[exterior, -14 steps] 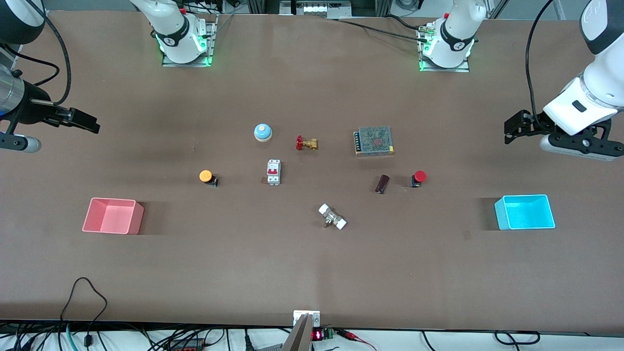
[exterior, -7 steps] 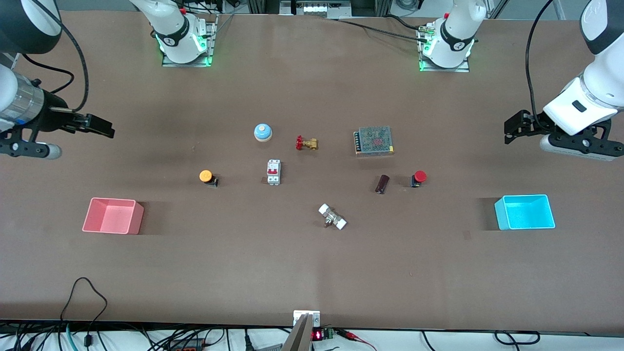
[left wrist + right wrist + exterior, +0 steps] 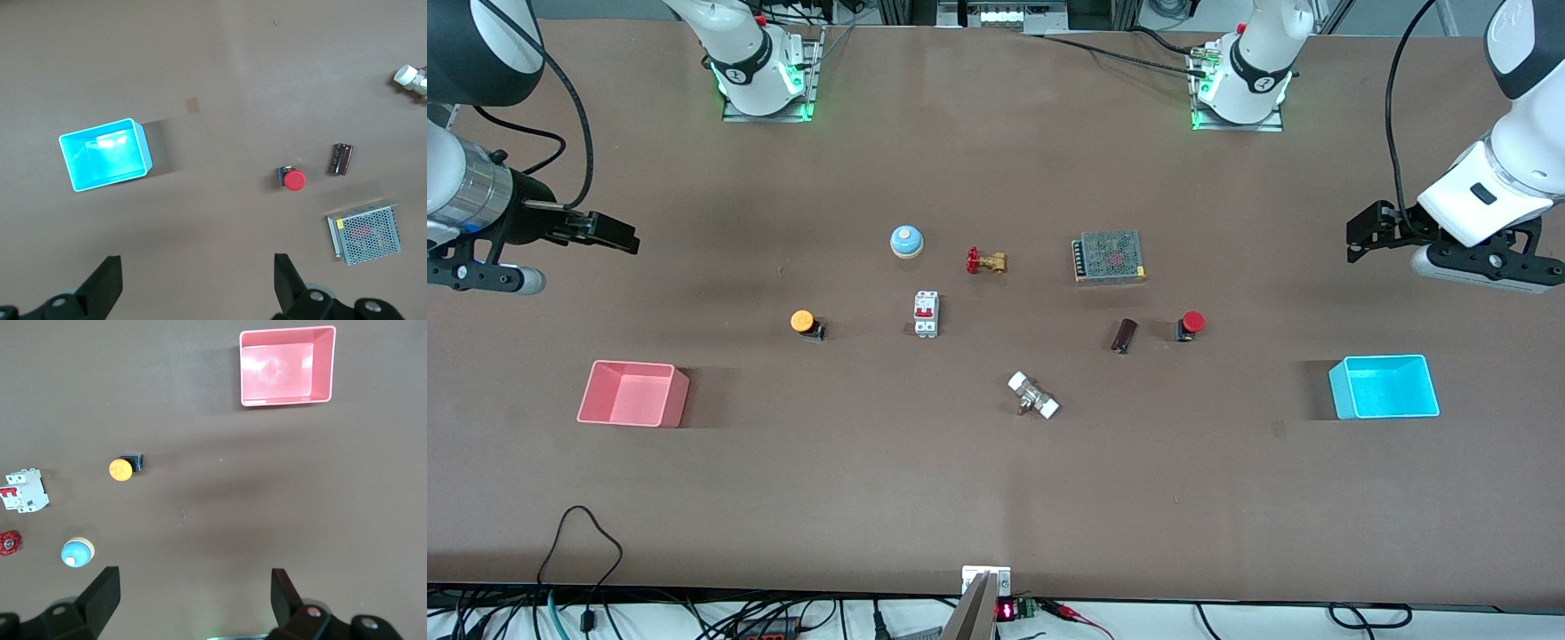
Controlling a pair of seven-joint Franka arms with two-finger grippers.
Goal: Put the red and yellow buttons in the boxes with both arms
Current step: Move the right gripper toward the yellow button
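Observation:
The orange-yellow button [image 3: 803,321] lies on the table toward the right arm's end; it also shows in the right wrist view [image 3: 121,468]. The red button [image 3: 1192,323] lies toward the left arm's end and shows in the left wrist view [image 3: 294,179]. The pink box [image 3: 631,394] and the cyan box [image 3: 1384,387] stand empty near the table's two ends, also seen in the wrist views as pink box [image 3: 287,365] and cyan box [image 3: 105,155]. My right gripper [image 3: 614,233] is open and empty above the table. My left gripper [image 3: 1360,238] is open and empty, high over its end.
Between the buttons lie a blue bell [image 3: 906,241], a brass valve with a red handle [image 3: 985,261], a white breaker [image 3: 926,314], a mesh-topped power supply [image 3: 1110,257], a dark cylinder [image 3: 1124,335] and a white-capped fitting [image 3: 1033,396].
My right gripper has moved in from the table's end toward the middle. The left arm has not moved.

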